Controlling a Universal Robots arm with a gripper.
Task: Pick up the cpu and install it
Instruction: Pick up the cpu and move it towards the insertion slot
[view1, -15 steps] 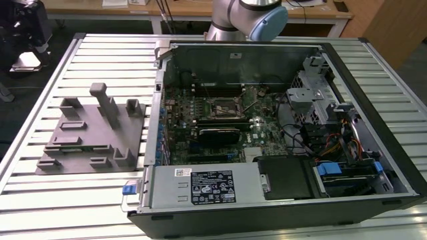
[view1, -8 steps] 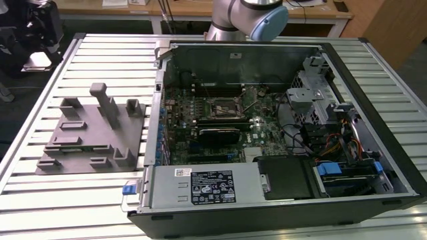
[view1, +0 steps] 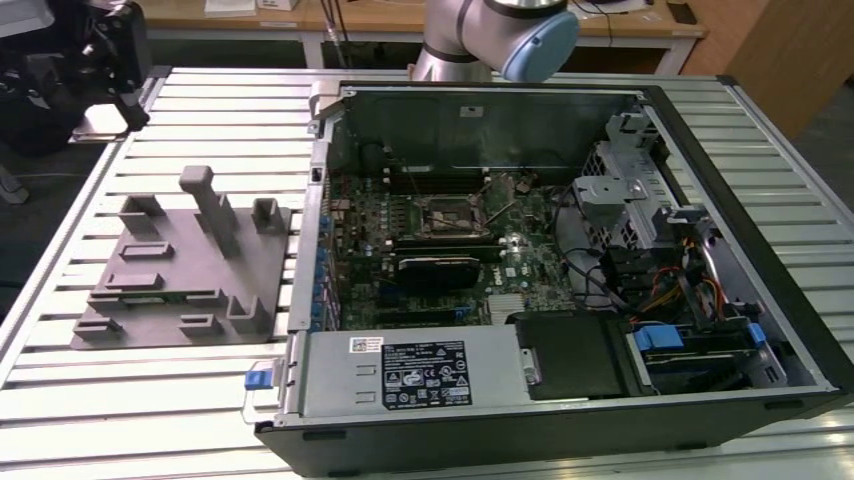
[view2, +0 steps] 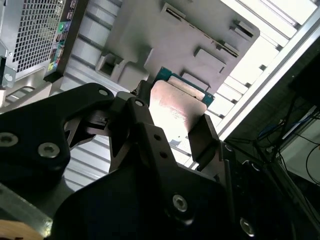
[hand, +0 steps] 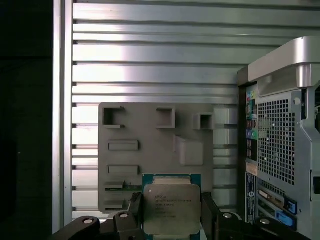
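gripper (hand: 170, 201) | clamps cpu (hand: 171, 214) | dark print on lid | over fixture plate (hand: 150, 131)

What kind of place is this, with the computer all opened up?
Probably a robotics lab or workshop: an open computer case lies on a slatted metal table, with a robot arm and a grey fixture plate nearby.

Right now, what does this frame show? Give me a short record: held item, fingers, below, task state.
held item: the cpu, metal top plate showing
fingers: one on each side of the cpu, shut on it
below: grey fixture plate on the slatted table
beside: open computer case
task state: cpu picked up, not installed
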